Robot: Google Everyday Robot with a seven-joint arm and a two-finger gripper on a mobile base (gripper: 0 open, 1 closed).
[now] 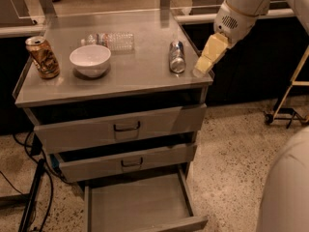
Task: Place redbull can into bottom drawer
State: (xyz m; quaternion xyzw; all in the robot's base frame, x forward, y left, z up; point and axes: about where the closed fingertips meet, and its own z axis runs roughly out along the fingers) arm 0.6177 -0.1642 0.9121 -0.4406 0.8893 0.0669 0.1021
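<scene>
A grey steel cabinet is seen, and its flat top serves as the bench [130, 79]. Three drawers are set below it. The two upper drawers [120, 129] are pushed out only slightly, while the bottom drawer [140, 207] is pulled far out and its plain metal floor is shown bare. The opening of the drawer can therefore be counted as done.

The white robot arm [244, 6] is reached in from the upper right. On the bench, a white bowl [90, 60] is placed left of the middle, a clear plastic bottle [113, 40] is laid behind it, and a gold-brown can [42, 57] is set at the left edge.

The redbull can [177, 57] is found near the right side of the bench, and it seems to be lying on its side. The yellowish pincer [205, 62] is held just beside this can, on its right, over the right edge of the bench and apart from it. Whether the pincer is open or closed cannot be told, but nothing is gripped in it.

The can is not yet taken, so the grasp, the carrying down and the release into the bottom drawer are judged to be left.
</scene>
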